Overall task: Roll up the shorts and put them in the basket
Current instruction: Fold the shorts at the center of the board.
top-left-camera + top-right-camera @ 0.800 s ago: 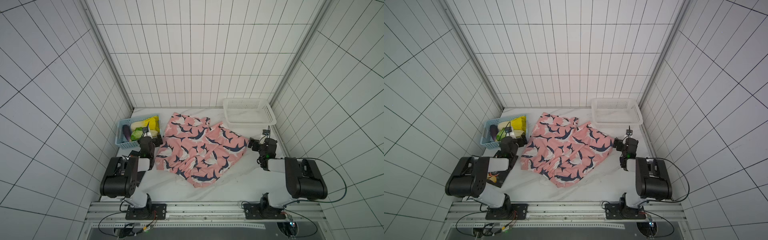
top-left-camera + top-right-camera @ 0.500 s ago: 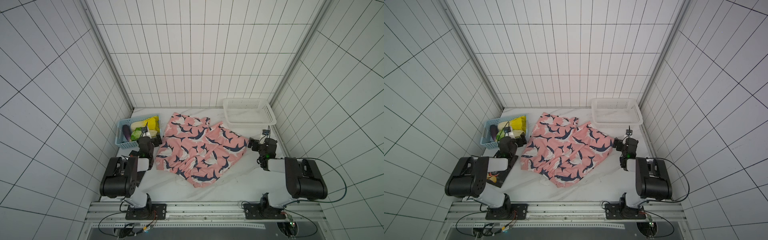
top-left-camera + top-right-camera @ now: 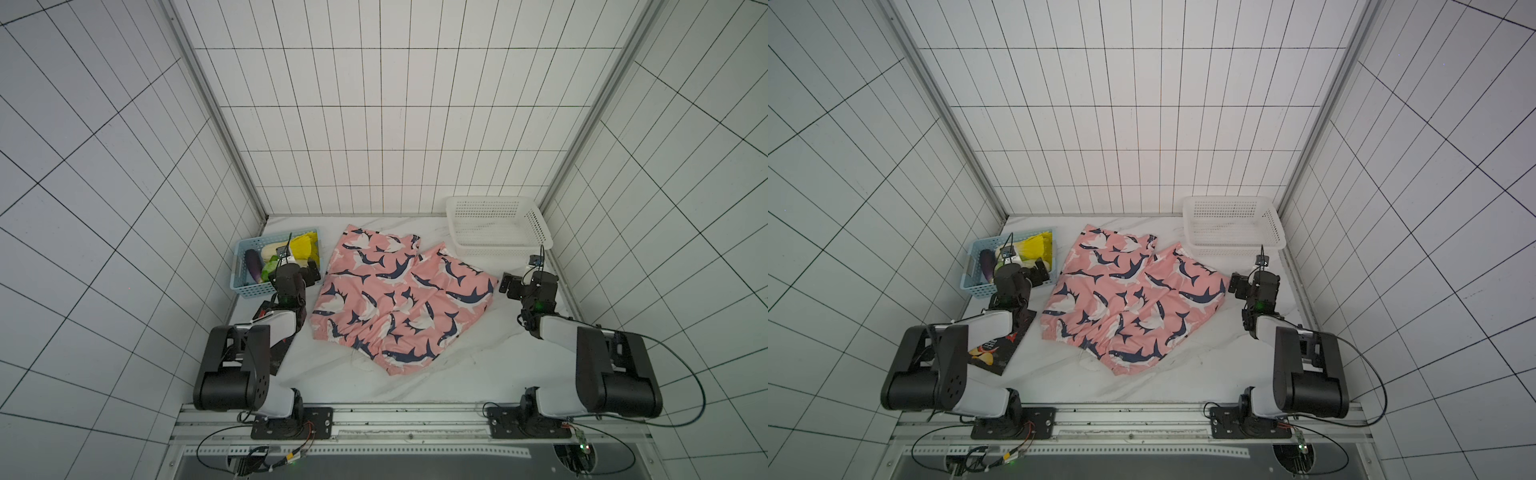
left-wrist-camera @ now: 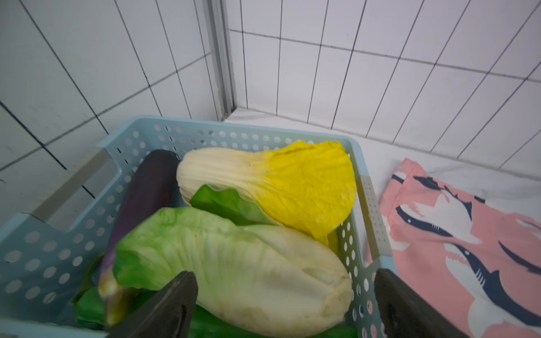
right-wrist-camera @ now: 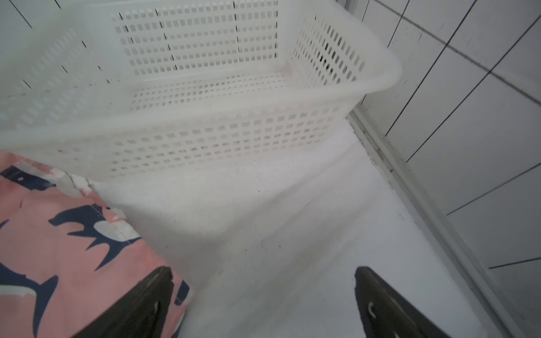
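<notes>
1. No part of the roll is made yet. The shorts [image 3: 399,299] lie spread flat on the worktop [image 3: 478,374] between my two claws, with the gathered waistband toward my bases and both legs pointing at the back wall.
2. My left claw [image 4: 284,278] is apart and empty. It hovers over the blue basket [image 4: 234,125], above the napa cabbage [image 4: 248,263] and eggplant [image 4: 146,193]. The shorts start just past the basket wall on its inner side.
3. My right claw [image 5: 263,272] is also apart and empty, low over bare worktop. The finger nearer the shorts overlaps the outer leg's hem corner, but I cannot tell whether it touches the cloth.
4. As I judge it, everything is left to do: take hold of an edge, turn it over, and roll the cloth up.
5. Edges: the far corner of the leg ahead of my right claw runs right up to the white basket [image 5: 205,137]. The leg beside my left claw lies just next to the blue basket. The waistband is puckered and skewed, with a pale drawstring trailing from it.
6. Open room: bare worktop runs behind both claws, between the waistband and my base rail, and outward from my right claw to the side wall. A dark snack packet [image 3: 994,353] lies under my left arm. Ahead of both claws the baskets crowd the legs, so rolling from the legs back toward my bases looks freest.
</notes>
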Motion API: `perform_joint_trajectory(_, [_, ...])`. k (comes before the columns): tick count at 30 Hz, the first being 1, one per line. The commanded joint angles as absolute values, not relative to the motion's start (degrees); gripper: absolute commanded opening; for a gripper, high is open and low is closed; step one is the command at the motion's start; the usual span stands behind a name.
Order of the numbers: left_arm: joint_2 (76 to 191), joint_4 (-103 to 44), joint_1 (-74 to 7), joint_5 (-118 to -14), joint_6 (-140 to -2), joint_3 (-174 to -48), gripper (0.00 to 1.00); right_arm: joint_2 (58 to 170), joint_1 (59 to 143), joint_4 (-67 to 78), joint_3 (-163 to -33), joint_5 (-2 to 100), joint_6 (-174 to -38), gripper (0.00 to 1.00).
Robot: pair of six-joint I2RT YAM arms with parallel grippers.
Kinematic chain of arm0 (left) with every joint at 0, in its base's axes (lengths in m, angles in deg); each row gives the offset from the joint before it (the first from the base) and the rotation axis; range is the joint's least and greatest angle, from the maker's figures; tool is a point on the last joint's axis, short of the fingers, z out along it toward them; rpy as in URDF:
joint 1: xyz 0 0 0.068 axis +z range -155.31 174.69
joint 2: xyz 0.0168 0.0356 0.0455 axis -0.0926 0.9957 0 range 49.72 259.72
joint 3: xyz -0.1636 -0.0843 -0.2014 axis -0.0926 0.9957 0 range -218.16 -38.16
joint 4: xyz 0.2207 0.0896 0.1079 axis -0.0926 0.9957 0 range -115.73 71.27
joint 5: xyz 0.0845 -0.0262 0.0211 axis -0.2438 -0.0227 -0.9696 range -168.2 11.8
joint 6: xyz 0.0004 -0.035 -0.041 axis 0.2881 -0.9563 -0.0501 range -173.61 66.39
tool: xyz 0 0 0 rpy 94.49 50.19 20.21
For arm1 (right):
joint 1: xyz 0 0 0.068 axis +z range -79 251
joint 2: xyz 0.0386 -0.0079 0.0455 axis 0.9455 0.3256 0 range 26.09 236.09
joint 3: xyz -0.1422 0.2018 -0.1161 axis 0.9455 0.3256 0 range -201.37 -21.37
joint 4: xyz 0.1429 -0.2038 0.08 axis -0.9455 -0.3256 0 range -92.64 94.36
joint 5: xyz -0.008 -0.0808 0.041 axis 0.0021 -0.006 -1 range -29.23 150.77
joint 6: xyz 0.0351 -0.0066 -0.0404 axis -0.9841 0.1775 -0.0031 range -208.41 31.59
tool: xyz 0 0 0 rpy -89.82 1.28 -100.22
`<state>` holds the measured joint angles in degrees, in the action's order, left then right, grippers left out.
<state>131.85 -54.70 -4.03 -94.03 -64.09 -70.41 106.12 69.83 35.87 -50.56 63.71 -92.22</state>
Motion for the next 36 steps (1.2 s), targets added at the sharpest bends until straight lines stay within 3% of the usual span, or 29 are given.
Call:
perform_joint_trajectory(1, [126.28,-44.35,-1.98,-102.13,-78.93,-73.83,0.98,101.47,68.98,26.18,-56.77,67.34,-99.93,0.99])
perform_joint_trajectory(4, [122.08,-32.49,0.93,-101.65,-96.43,-77.49,0.98,99.71,67.94,16.79,-62.15,65.87,-110.16,0.99])
perform_joint_trajectory(7, [117.95,-30.58,3.77,-91.30,-104.33,-76.77,0.98,99.49,64.90,4.25,-67.66,60.69,-124.42,0.99])
perform_joint_trajectory(8, [116.63,-33.00,3.49,-86.29,-103.05,-75.76,0.93,99.93,63.85,3.79,-68.54,55.45,-125.19,0.99])
perform_joint_trajectory(9, [115.60,-32.56,2.24,-83.60,-102.79,-75.94,0.81,100.19,63.37,2.67,-69.46,52.09,-126.32,0.97])
perform_joint_trajectory(11, [113.98,-22.36,-2.95,-83.19,-100.81,-79.68,0.75,100.20,63.39,0.39,-70.81,47.54,-127.34,0.83])
perform_joint_trajectory(16, [112.08,-8.34,-19.40,-87.59,-93.66,-83.28,0.72,98.41,65.82,-7.93,-73.78,46.36,-126.39,0.84])
perform_joint_trajectory(25, [107.08,6.11,-36.23,-73.52,-89.91,-80.59,0.70,96.88,68.79,-18.22,-70.18,43.84,-124.81,0.81])
perform_joint_trajectory(28, [102.93,5.01,-40.71,-66.06,-90.95,-74.97,0.67,96.86,69.76,-18.13,-67.52,44.30,-123.85,0.81])
perform_joint_trajectory(31, [100.19,4.58,-46.27,-68.17,-91.34,-71.19,0.68,98.63,70.12,-17.97,-66.39,44.21,-123.39,0.81])
perform_joint_trajectory(36, [106.71,3.18,-52.20,-67.17,-91.14,-70.93,0.73,101.79,70.80,-16.26,-65.83,43.80,-123.26,0.79])
